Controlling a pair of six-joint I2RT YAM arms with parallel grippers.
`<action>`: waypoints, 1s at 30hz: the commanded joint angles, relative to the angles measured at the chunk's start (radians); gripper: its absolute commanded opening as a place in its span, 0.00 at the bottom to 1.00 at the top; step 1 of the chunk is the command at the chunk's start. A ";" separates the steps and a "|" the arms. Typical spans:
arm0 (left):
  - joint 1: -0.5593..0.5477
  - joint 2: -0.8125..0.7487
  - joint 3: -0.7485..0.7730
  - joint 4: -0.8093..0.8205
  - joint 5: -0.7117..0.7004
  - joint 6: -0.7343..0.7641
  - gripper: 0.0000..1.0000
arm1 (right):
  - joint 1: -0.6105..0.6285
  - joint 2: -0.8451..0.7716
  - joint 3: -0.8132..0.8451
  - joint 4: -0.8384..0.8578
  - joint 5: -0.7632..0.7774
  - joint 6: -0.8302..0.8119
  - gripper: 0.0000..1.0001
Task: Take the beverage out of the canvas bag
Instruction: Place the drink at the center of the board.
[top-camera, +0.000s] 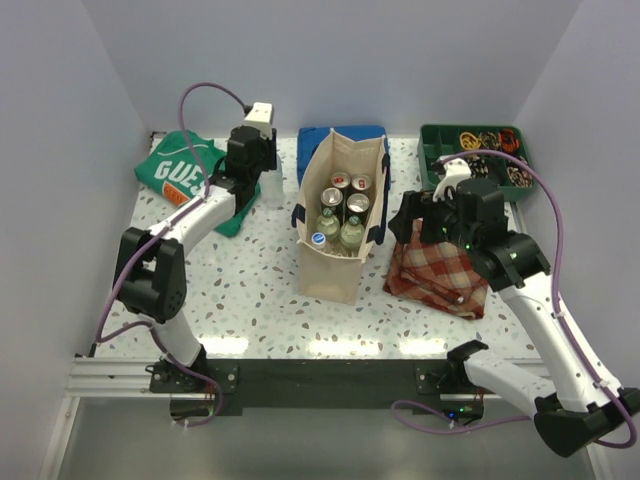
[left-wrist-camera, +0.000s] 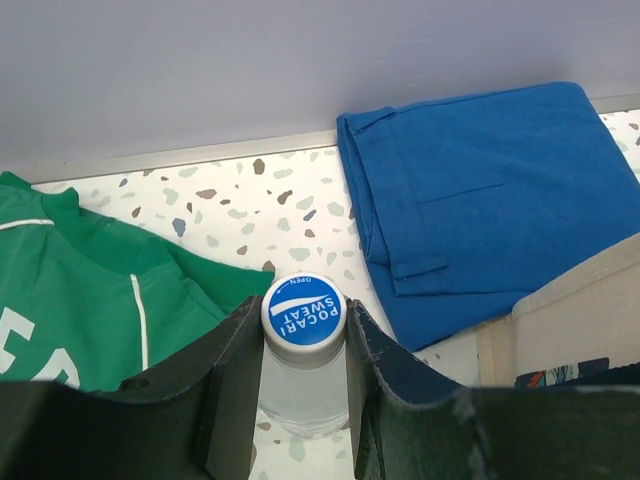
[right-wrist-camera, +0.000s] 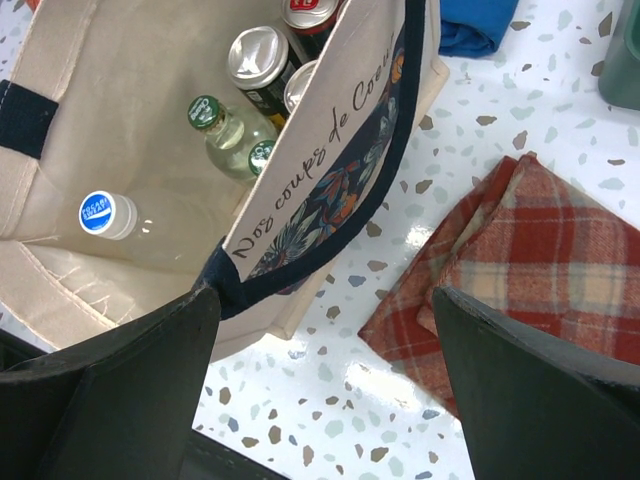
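Note:
The canvas bag (top-camera: 335, 270) stands upright mid-table, cream with navy handles. Inside it are several cans (top-camera: 348, 192) and bottles (right-wrist-camera: 215, 120), one of them clear with a blue cap (right-wrist-camera: 105, 215). Left of the bag, my left gripper (left-wrist-camera: 303, 345) is shut on the neck of a clear beverage bottle with a blue Pocari Sweat cap (left-wrist-camera: 303, 312). That bottle (top-camera: 270, 190) is upright, outside the bag, beside the green shirt. My right gripper (right-wrist-camera: 325, 300) is open and holds nothing. It hovers over the table between the bag's right wall (right-wrist-camera: 330, 130) and the plaid cloth.
A green shirt (top-camera: 180, 170) lies at the back left and a folded blue cloth (left-wrist-camera: 490, 190) behind the bag. A red plaid cloth (right-wrist-camera: 540, 250) lies right of the bag. A green tray (top-camera: 478, 152) of small items sits at the back right.

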 joint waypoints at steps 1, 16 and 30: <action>0.009 -0.031 0.031 0.214 -0.044 0.032 0.00 | 0.000 0.009 0.012 -0.011 0.011 -0.012 0.92; 0.009 -0.017 -0.038 0.257 -0.061 0.006 0.00 | 0.000 0.013 0.015 -0.002 0.008 -0.013 0.92; 0.009 -0.055 -0.081 0.246 -0.061 -0.017 0.24 | 0.000 0.021 0.018 0.011 -0.003 -0.010 0.93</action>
